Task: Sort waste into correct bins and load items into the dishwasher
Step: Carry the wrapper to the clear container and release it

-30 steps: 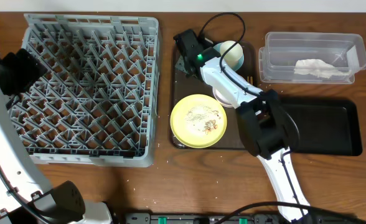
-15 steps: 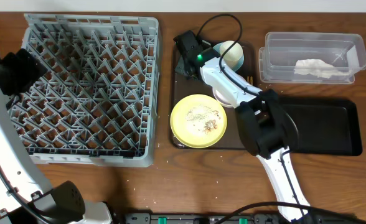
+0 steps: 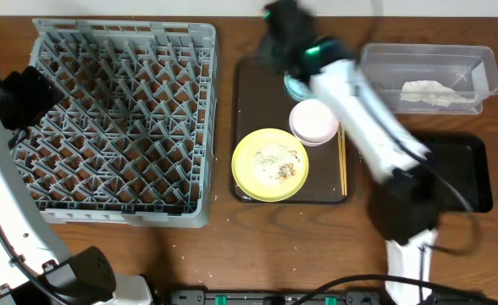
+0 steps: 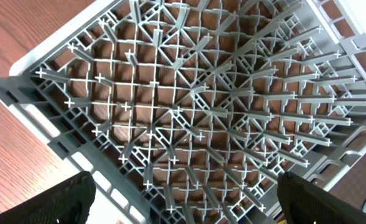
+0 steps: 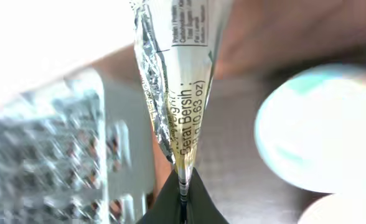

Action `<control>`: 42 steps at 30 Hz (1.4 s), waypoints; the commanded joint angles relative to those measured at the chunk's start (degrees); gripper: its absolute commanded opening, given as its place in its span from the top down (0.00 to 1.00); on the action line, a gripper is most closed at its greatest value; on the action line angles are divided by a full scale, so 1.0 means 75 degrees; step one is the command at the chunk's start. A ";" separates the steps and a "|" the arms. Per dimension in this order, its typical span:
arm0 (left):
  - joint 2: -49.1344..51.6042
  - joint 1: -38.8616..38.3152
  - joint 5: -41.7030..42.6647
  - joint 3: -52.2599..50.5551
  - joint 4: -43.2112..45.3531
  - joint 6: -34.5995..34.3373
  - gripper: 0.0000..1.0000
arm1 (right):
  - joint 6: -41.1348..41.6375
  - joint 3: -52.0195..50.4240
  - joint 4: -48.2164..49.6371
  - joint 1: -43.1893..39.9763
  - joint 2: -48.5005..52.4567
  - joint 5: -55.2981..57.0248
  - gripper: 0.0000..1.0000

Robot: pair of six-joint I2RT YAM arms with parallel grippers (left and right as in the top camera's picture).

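Note:
My right gripper (image 5: pixel 183 194) is shut on the bottom edge of the yellow-green snack wrapper (image 5: pixel 180 74), which stands up from the fingertips with its silver inside showing. In the overhead view that gripper (image 3: pixel 281 30) is a motion blur above the far end of the brown tray (image 3: pixel 253 93). On the tray sit the pale yellow plate (image 3: pixel 270 163) with rice crumbs and the white bowl (image 3: pixel 314 121). The light blue bowl (image 5: pixel 320 130) is mostly under the arm from overhead. My left gripper (image 4: pixel 186 190) hangs open over the grey dish rack (image 3: pixel 118 119).
The clear tub (image 3: pixel 427 59) at the back right holds a white paper wad (image 3: pixel 435 91). The black tray (image 3: pixel 456 174) lies in front of it, partly under my right arm. Wooden chopsticks (image 3: pixel 343 161) rest along the brown tray's right edge.
My right gripper closed on the wrapper at the tray's far left corner and rose fast toward the back of the table, the arm swinging right. The left arm stayed still.

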 commanded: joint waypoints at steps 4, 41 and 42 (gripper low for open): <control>0.0003 0.0032 -0.0067 0.0099 -0.0023 -0.0099 0.06 | 0.1810 0.0032 -0.1451 -0.1495 -0.0455 0.0871 0.98; 0.0003 0.0035 -0.0070 0.0099 -0.0023 -0.0096 0.06 | -0.3130 0.0020 -0.0542 -0.3238 0.0414 -0.7324 0.01; 0.0003 0.0035 -0.0067 0.0099 -0.0023 -0.0096 0.06 | -0.3348 0.0020 -0.0729 -0.3042 0.0379 -0.7289 0.01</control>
